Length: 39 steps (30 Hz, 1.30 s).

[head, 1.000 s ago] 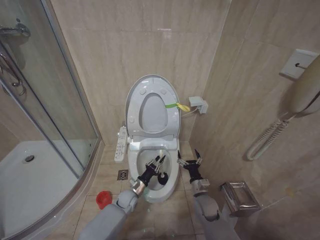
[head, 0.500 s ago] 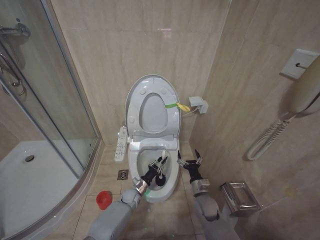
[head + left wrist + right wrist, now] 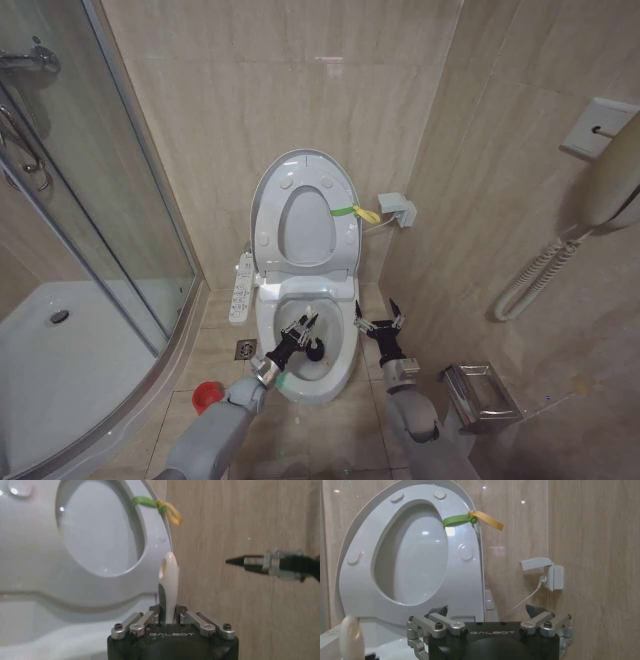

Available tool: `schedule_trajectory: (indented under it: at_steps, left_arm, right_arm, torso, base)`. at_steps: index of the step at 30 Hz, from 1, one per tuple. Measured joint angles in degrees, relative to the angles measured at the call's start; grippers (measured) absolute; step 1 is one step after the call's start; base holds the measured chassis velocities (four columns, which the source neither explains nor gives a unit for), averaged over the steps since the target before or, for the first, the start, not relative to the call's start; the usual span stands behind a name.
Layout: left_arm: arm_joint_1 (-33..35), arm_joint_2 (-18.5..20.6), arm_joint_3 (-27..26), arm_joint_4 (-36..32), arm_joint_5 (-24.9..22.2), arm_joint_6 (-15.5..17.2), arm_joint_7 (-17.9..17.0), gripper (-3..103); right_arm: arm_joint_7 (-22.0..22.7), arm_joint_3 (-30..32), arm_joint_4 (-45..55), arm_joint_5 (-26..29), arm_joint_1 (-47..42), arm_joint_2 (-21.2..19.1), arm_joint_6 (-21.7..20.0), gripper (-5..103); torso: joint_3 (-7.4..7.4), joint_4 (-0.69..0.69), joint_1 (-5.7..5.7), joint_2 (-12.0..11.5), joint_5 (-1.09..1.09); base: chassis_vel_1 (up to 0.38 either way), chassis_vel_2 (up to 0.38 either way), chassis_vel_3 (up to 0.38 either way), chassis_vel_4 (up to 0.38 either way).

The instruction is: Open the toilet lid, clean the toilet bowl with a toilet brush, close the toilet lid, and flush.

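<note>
The toilet lid (image 3: pixel 268 215) stands raised against the wall with the seat ring up against it, a green-yellow strap (image 3: pixel 352 212) at its edge. Over the open toilet bowl (image 3: pixel 337 373) my left gripper (image 3: pixel 298 334) is shut on the toilet brush's thin white handle (image 3: pixel 168 581). Its black head (image 3: pixel 315 347) sits down inside the bowl. My right gripper (image 3: pixel 378 322) hangs open and holds nothing just beyond the bowl's right rim. The right wrist view looks past that gripper (image 3: pixel 487 615) at the lid (image 3: pixel 465 553) and strap (image 3: pixel 472 518).
The red brush holder (image 3: pixel 206 396) stands on the floor left of the bowl, near a floor drain (image 3: pixel 246 349). A white button panel (image 3: pixel 240 286) runs along the bowl's left side. Shower enclosure (image 3: pixel 70 340) at left. A metal paper holder (image 3: pixel 480 391) and wall handset (image 3: pixel 610 180) are on the right wall.
My left gripper has drawn the brush head a little left and back inside the bowl. The right gripper has stayed where it was.
</note>
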Motion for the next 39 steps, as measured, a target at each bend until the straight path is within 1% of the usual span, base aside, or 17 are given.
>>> schedule_trajectory:
  at_steps: [2, 3, 5, 8, 9, 11, 13, 14, 18, 21, 24, 27, 28, 31, 32, 35, 39]
  left_arm:
    - [0.38, 0.34, 0.49, -1.93, -0.03, 0.74, -0.94, 19]
    - [0.87, 0.67, 1.24, -4.17, -0.13, 1.59, -2.06, 19]
    - [1.13, 0.82, 1.68, -5.36, -0.22, 1.93, -2.59, 19]
    - [2.67, 1.23, 3.82, -10.21, -0.62, 3.32, -4.84, 19]
    - [2.67, 1.23, 3.82, -10.21, -0.62, 3.32, -4.84, 19]
    - [3.56, 1.43, 4.7, -12.39, -0.69, 3.88, -5.75, 19]
    - [5.09, 1.79, 5.99, -14.91, -0.69, 4.94, -7.62, 19]
    - [5.09, 1.79, 5.99, -14.91, -0.69, 4.94, -7.62, 19]
    - [7.15, 2.66, 7.14, -17.06, -0.31, 6.66, -11.01, 19]
    - [7.73, 3.19, 7.17, -17.25, 0.2, 7.0, -11.63, 19]
    - [7.95, 3.63, 6.8, -16.48, 0.2, 6.79, -11.26, 19]
    - [7.03, 3.53, 5.24, -12.79, -0.67, 4.81, -7.99, 19]
    - [7.03, 3.53, 5.24, -12.79, -0.67, 4.81, -7.99, 19]
    - [4.89, 2.78, 4.42, -8.47, -3.06, 3.15, -4.28, 19]
    - [4.89, 2.78, 4.42, -8.47, -3.06, 3.15, -4.28, 19]
    - [2.43, 1.21, 4.18, -4.5, -4.93, 1.46, -1.41, 19]
    - [0.8, 0.0, 4.2, -2.56, -5.21, 0.45, -0.06, 19]
  right_arm:
    - [0.0, 0.0, 0.0, 0.0, 0.0, 0.0, 0.0, 100]
    - [0.0, 0.0, -0.01, 0.0, 0.0, 0.0, 0.0, 100]
    - [0.0, 0.0, 0.0, 0.0, 0.0, 0.0, 0.0, 100]
    - [0.0, 0.0, 0.0, 0.0, 0.0, 0.0, 0.0, 100]
    - [0.0, 0.0, 0.0, 0.0, 0.0, 0.0, 0.0, 100]
    - [0.0, 0.0, 0.0, 0.0, 0.0, 0.0, 0.0, 100]
    - [0.0, 0.0, 0.0, 0.0, 0.0, 0.0, 0.0, 100]
    - [0.0, 0.0, 0.0, 0.0, 0.0, 0.0, 0.0, 100]
    - [0.0, 0.0, 0.0, 0.0, 0.0, 0.0, 0.0, 100]
    - [0.0, 0.0, 0.0, 0.0, 0.0, 0.0, 0.0, 100]
    - [0.0, 0.0, 0.0, 0.0, 0.0, 0.0, 0.0, 100]
    - [0.0, 0.0, 0.0, 0.0, 0.0, 0.0, 0.0, 100]
    - [0.0, 0.0, 0.0, 0.0, 0.0, 0.0, 0.0, 100]
    - [0.0, 0.0, 0.0, 0.0, 0.0, 0.0, 0.0, 100]
    - [0.0, 0.0, 0.0, 0.0, 0.0, 0.0, 0.0, 100]
    - [0.0, 0.0, 0.0, 0.0, 0.0, 0.0, 0.0, 100]
    - [0.0, 0.0, 0.0, 0.0, 0.0, 0.0, 0.0, 100]
  torso:
    - [0.0, 0.0, 0.0, 0.0, 0.01]
    - [0.0, 0.0, 0.0, 0.0, 0.0]
    - [0.0, 0.0, 0.0, 0.0, 0.0]
    - [0.0, 0.0, 0.0, 0.0, 0.01]
    - [0.0, 0.0, 0.0, 0.0, 0.01]
    - [0.0, 0.0, 0.0, 0.0, 0.02]
    - [0.0, 0.01, 0.0, 0.0, 0.02]
    - [0.0, 0.01, 0.0, 0.0, 0.02]
    - [-0.01, 0.01, 0.0, 0.0, 0.02]
    - [-0.01, 0.01, -0.01, 0.01, 0.02]
    - [-0.01, 0.0, -0.01, 0.01, 0.01]
    - [-0.01, 0.0, -0.01, 0.01, 0.0]
    - [-0.01, 0.0, -0.01, 0.01, 0.0]
    - [-0.01, 0.0, 0.0, 0.01, 0.0]
    - [-0.01, 0.0, 0.0, 0.01, 0.0]
    - [0.0, 0.0, 0.0, 0.0, 0.01]
    - [0.0, -0.01, 0.0, 0.0, 0.01]
  base:
    - [0.0, 0.0, 0.0, 0.0]
    - [0.0, 0.0, 0.0, 0.0]
    - [0.0, 0.0, 0.0, 0.0]
    - [0.0, 0.0, 0.0, 0.0]
    - [0.0, 0.0, 0.0, 0.0]
    - [0.0, 0.0, 0.0, 0.0]
    - [0.0, 0.0, 0.0, 0.0]
    - [0.0, 0.0, 0.0, 0.0]
    - [0.0, 0.0, 0.0, 0.0]
    - [0.0, 0.0, 0.0, 0.0]
    - [0.0, 0.0, 0.0, 0.0]
    - [0.0, 0.0, 0.0, 0.0]
    - [0.0, 0.0, 0.0, 0.0]
    - [0.0, 0.0, 0.0, 0.0]
    - [0.0, 0.0, 0.0, 0.0]
    - [0.0, 0.0, 0.0, 0.0]
    - [0.0, 0.0, 0.0, 0.0]
